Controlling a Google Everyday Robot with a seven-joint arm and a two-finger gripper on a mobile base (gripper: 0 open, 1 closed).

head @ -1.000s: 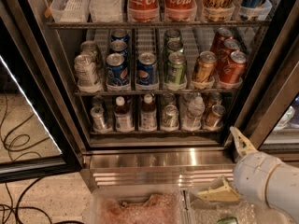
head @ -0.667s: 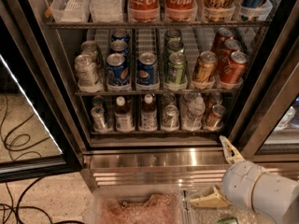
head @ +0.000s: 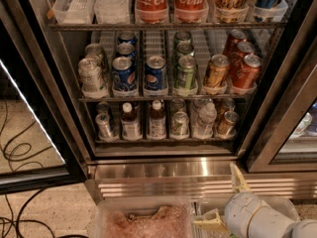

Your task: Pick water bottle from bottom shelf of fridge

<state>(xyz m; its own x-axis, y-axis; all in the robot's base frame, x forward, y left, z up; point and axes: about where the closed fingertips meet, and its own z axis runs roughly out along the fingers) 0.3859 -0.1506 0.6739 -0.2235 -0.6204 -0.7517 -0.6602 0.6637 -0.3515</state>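
Note:
The fridge [head: 163,171] stands open in front of me. Its bottom shelf [head: 148,141] is a dark wire rack. The water bottle [head: 204,119], clear and ribbed, stands on it right of centre, between a slim silver can [head: 179,124] and another can [head: 227,123]. Two white-capped brown bottles [head: 131,123] stand to its left. My gripper [head: 224,201] is at the bottom right, below the fridge's steel base and well short of the shelf. Its pale yellow fingers [head: 238,178] are spread apart with nothing between them.
The middle rack holds blue Pepsi cans [head: 155,74], green cans [head: 185,72] and orange cans [head: 217,71]. The top rack holds red Coca-Cola cans [head: 151,0]. The glass door [head: 29,133] hangs open at left. Clear bins [head: 143,219] sit below. Cables [head: 15,152] lie on the floor.
My gripper and arm have dropped lower and shifted left in the view, away from the shelf's right end. Nothing in the fridge has moved.

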